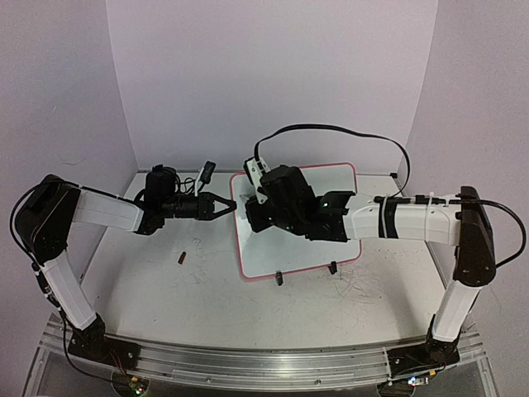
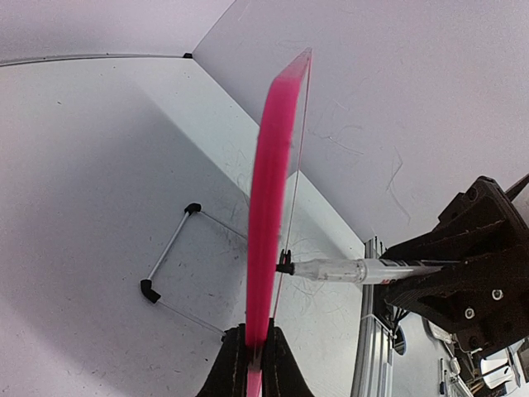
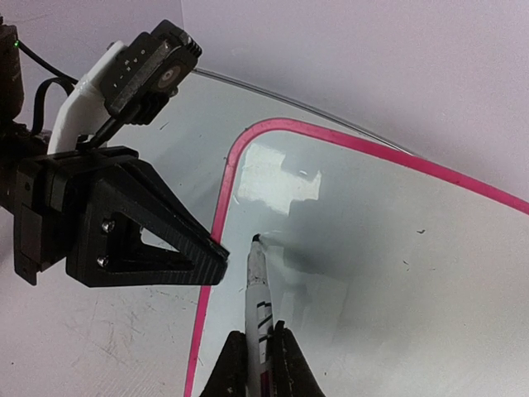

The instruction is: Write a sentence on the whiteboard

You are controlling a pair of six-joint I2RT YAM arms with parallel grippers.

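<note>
Bench (image 1: 207, 298): scuffed white, with both arms bolted at its near edge.
Dark bit (image 1: 182, 257): lies alone on the left half of the bench, level with the near part of the board. It may be the marker's cap, but it is too small to tell.
Feet (image 1: 279, 278): small black clips under the board's near edge, resting on the bench.
Board (image 1: 277, 248): mid-bench and towards the far edge, with a pink frame (image 2: 269, 207) and a glossy white face. It seems propped up on its feet; how steeply cannot be told. The right arm hides much of the face from above.
Left jaws: closed on the frame at the board's left edge. The left wrist view shows the pink strip pinched between them.
Right jaws: closed round the marker (image 3: 258, 289), gripping the barrel well back from the tip.
Marker tip: touching the board face just inside the left edge, a little nearer than the far-left corner.
Sentence: no writing shows on the bare part of the face near the tip, so by my reading the line is at its very start.
How the board handles: likely light, thin and stiff with a slick face, so it would skid or rock on its feet under a pen stroke.
Where to hold: the frame edge, as the left jaws do, which keeps them off the writing face and out of the marker's way.
How the marker handles: slim, hard and light. Gentle pressure should do, since a heavy push could shove the board or make the tip skate.
</note>
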